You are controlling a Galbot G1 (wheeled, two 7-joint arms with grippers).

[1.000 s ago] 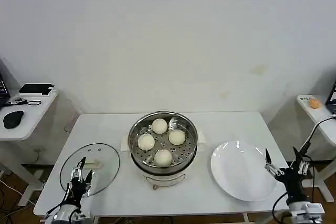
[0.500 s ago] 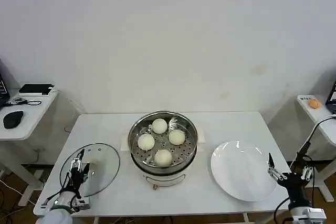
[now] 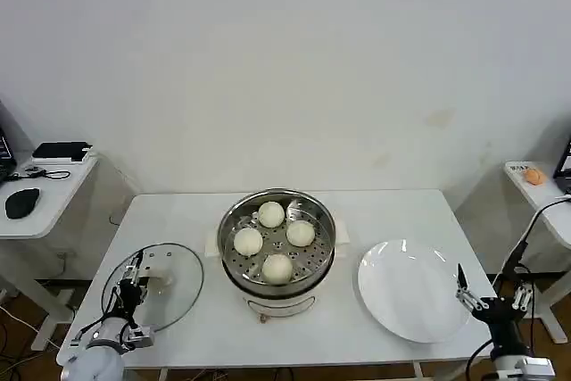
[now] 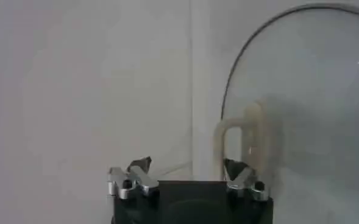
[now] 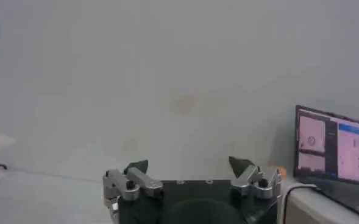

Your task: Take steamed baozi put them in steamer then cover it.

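Four baozi (image 3: 277,267), one steamer (image 3: 277,289), uncovered

A round glass lid (image 3: 153,286) lies flat on the white bench (image 3: 384,211) at its near left. A flat white plate (image 3: 412,290) sits at the near right. On a side desk (image 3: 40,202) far left rest a black mouse (image 3: 21,203) and a dark device (image 3: 61,152). A laptop (image 5: 336,152) glows on the right.

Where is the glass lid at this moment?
In the head view, the glass lid lies flat on the table's front left, left of the steamer, under the left pincer.
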